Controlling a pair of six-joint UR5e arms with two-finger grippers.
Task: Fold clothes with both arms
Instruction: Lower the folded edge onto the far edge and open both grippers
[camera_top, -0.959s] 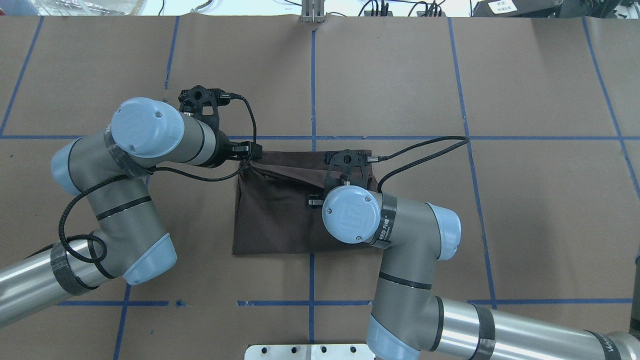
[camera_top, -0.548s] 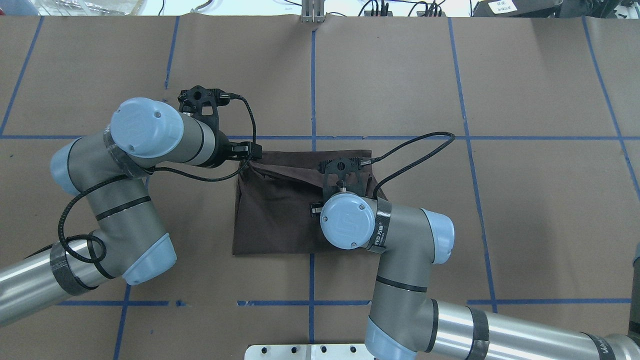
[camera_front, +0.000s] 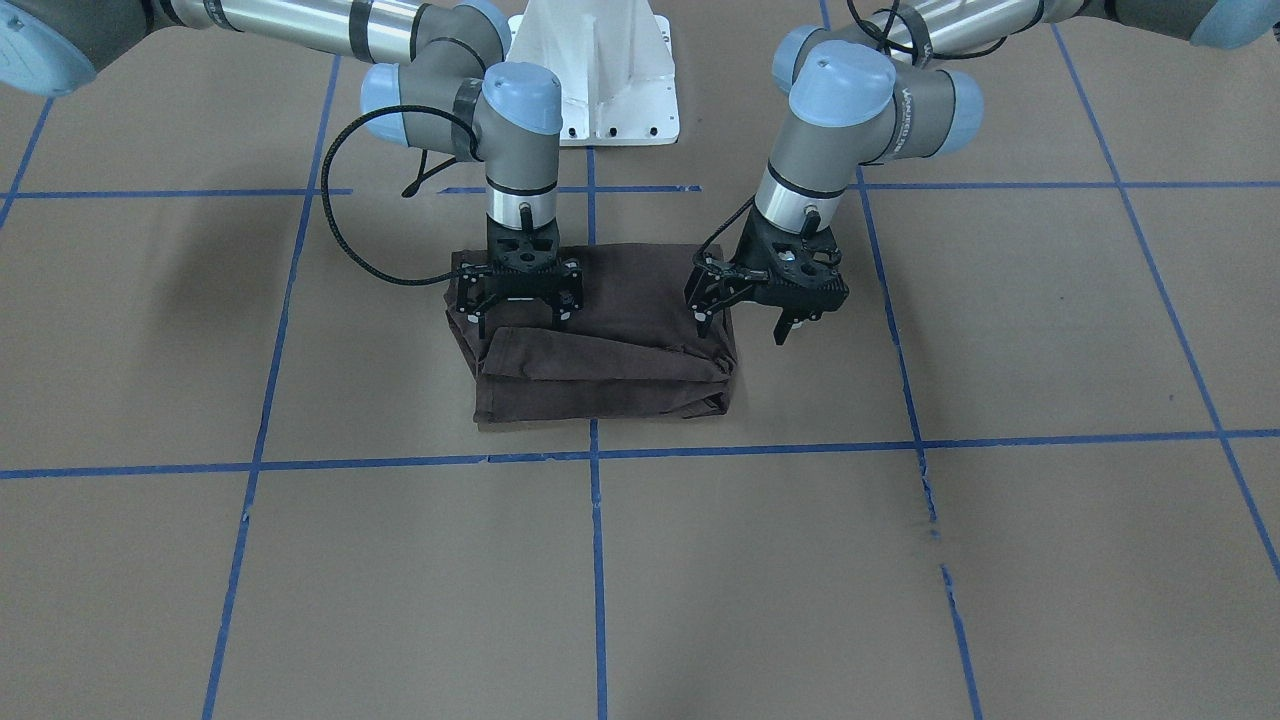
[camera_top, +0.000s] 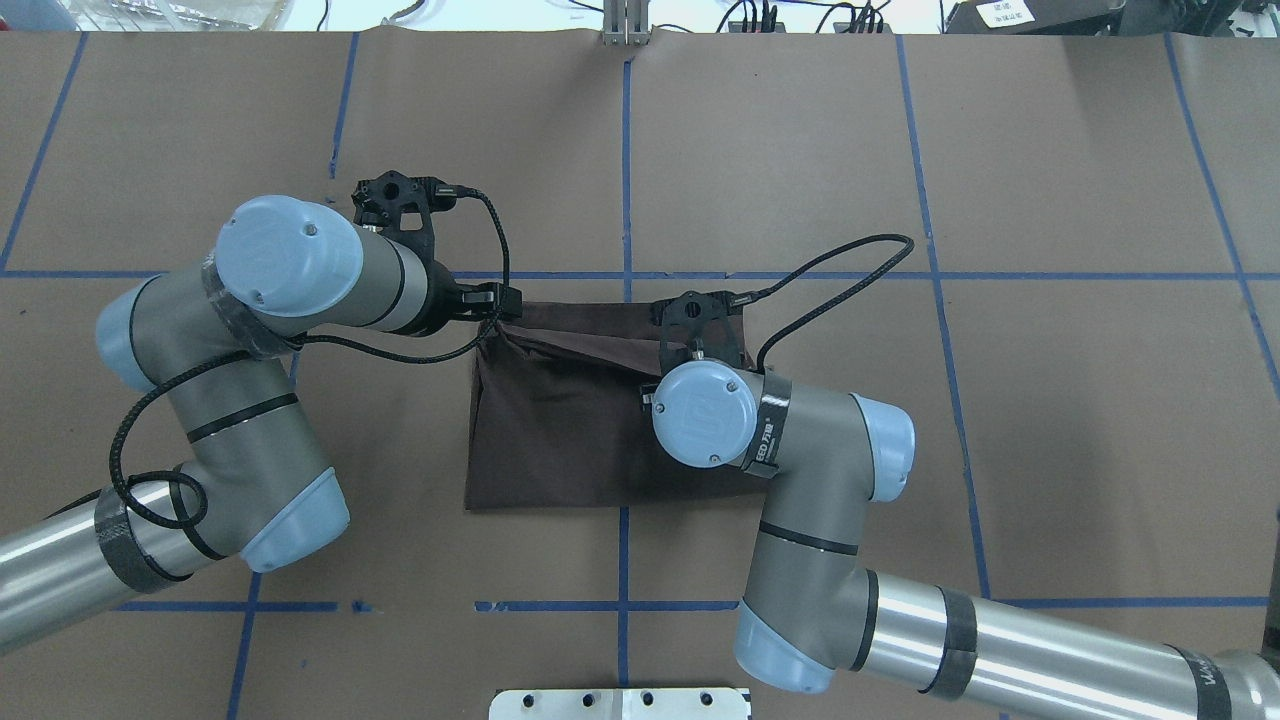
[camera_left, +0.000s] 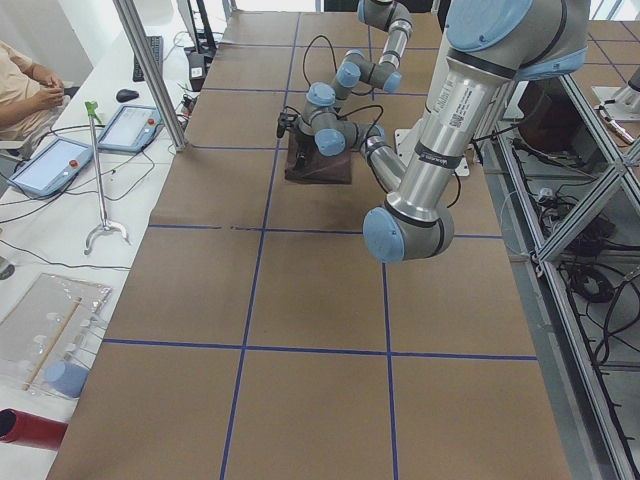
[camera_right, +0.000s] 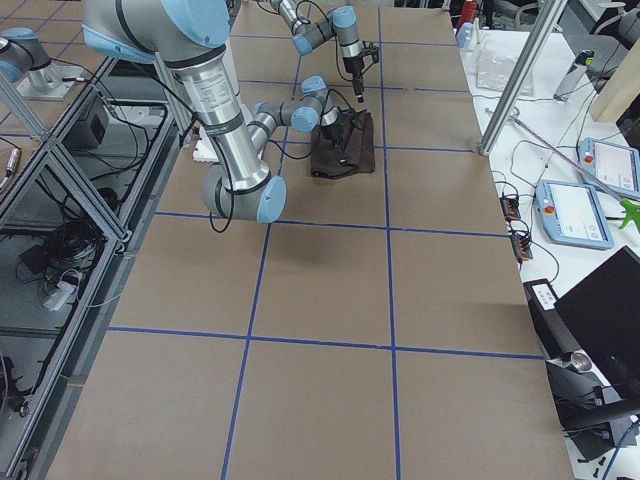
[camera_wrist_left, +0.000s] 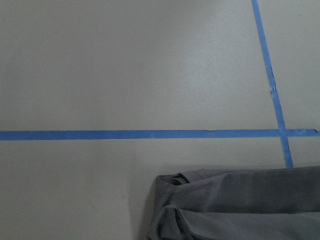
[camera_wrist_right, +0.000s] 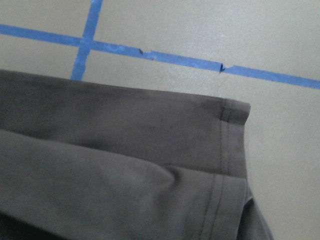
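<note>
There is one dark brown T-shirt (camera_front: 610, 375), two arms and two grippers with two fingers each. One white pedestal (camera_front: 600, 80) stands at the robot's edge of the brown table (camera_front: 900, 560), which is crossed by a grid of blue tape lines (camera_front: 800, 445). One person (camera_left: 20, 85) sits beyond the far edge of the table.

The T-shirt lies folded into a compact rectangle near the middle of the table, just in front of the pedestal. Its layered, rumpled folds are on the edge far from the robot.

The right arm (camera_top: 830, 440) points down over the shirt's right half. The right gripper (camera_front: 520, 318) has its fingers (camera_front: 480, 322) spread apart, both above the cloth, and nothing is held between them. Whether the tips touch the top layer cannot be told.

The left arm (camera_top: 250, 400) leans in at the shirt's left edge. The left gripper (camera_front: 742, 328) is also spread and grasps nothing. Its inner finger is over the very edge of the cloth, and its outer finger (camera_front: 782, 333) hangs over bare table just beside the shirt.

The left wrist view shows one folded corner of the shirt low at the right. The right wrist view shows a stitched hem corner close below the camera.
</note>
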